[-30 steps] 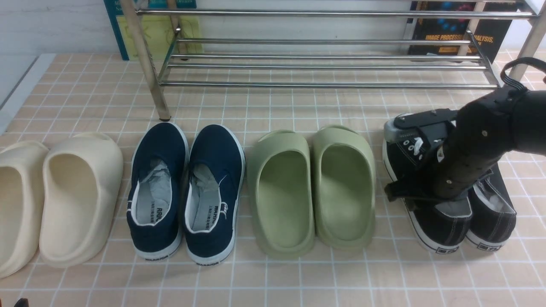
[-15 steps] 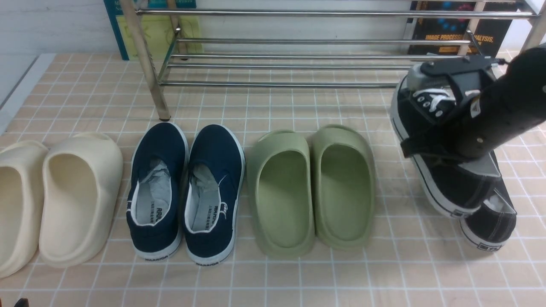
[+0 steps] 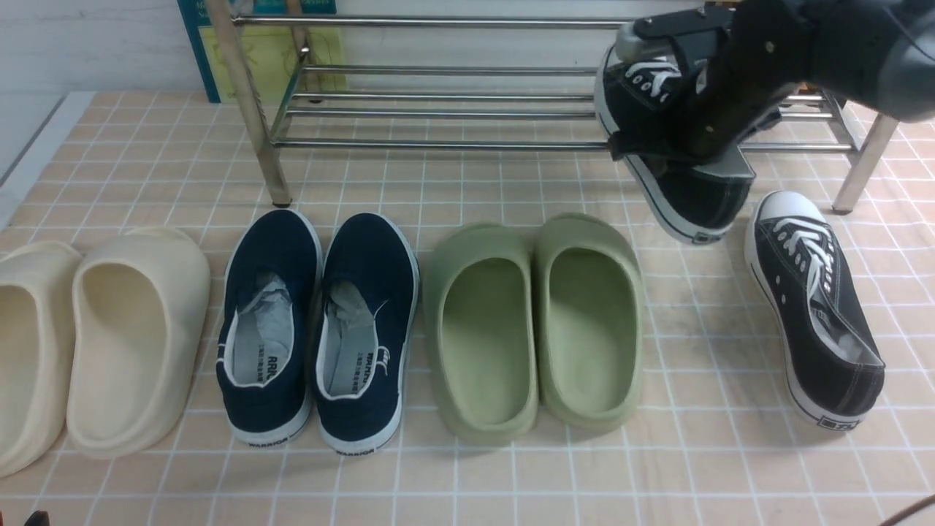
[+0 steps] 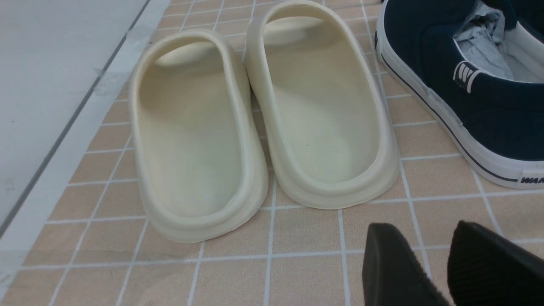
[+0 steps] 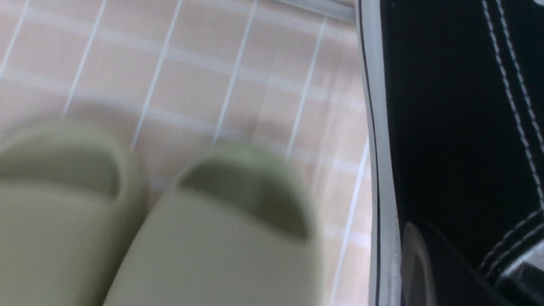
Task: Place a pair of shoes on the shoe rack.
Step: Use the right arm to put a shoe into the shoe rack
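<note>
My right gripper (image 3: 683, 95) is shut on one black canvas sneaker (image 3: 690, 190) and holds it in the air, heel low, just in front of the right part of the silver shoe rack (image 3: 438, 113). The right wrist view shows that sneaker's black side and white sole (image 5: 446, 106) close up. The other black sneaker (image 3: 811, 307) lies on the tiled floor at the right, toe towards the rack. My left gripper (image 4: 420, 231) hangs low over the floor with a narrow gap between its fingers, holding nothing.
In a row on the floor stand cream slippers (image 3: 109, 336), navy slip-ons (image 3: 321, 329) and green slippers (image 3: 533, 321). The cream slippers (image 4: 255, 119) lie ahead of my left gripper. Books (image 3: 270, 51) lean behind the rack. The tiled mat ends at the left (image 3: 29, 153).
My right gripper has lifted the black sneaker off the floor and carried it up, forward and left to the rack. The second sneaker, before partly covered, now shows whole.
</note>
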{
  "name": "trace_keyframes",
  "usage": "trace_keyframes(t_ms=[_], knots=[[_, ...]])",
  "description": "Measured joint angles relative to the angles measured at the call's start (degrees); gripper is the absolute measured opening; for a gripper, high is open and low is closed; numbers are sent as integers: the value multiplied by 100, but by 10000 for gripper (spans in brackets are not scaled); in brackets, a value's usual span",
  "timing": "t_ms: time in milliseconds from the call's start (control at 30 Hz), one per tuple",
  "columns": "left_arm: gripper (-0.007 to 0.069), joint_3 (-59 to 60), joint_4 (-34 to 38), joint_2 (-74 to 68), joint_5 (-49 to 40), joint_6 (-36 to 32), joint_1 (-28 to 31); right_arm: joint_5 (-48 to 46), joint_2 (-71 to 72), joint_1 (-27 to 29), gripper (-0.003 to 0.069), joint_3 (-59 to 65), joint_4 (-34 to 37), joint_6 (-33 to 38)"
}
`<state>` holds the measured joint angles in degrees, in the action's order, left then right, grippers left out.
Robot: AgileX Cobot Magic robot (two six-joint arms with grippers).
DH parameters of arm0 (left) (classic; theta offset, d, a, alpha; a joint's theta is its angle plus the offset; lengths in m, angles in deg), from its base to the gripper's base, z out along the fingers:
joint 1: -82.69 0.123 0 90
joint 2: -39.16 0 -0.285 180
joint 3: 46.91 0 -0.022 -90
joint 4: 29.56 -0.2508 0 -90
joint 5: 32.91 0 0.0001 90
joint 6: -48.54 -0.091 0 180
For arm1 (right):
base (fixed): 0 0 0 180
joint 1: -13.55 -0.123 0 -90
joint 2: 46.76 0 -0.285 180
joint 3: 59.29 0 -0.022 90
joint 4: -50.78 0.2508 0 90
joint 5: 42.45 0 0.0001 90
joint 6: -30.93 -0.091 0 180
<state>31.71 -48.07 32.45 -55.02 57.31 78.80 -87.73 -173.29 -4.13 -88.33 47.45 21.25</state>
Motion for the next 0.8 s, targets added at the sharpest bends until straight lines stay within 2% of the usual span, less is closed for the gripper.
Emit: trace_keyframes(t_ms=[133, 333, 800], knots=[[239, 0, 0, 0, 0, 0, 0, -370, -605, 169, -3, -1144, -20, 0], [239, 0, 0, 0, 0, 0, 0, -526, -1138, 288, -1, -1959, -20, 23], [239, 0, 0, 0, 0, 0, 0, -270, -1343, 321, 14, -2098, -42, 124]])
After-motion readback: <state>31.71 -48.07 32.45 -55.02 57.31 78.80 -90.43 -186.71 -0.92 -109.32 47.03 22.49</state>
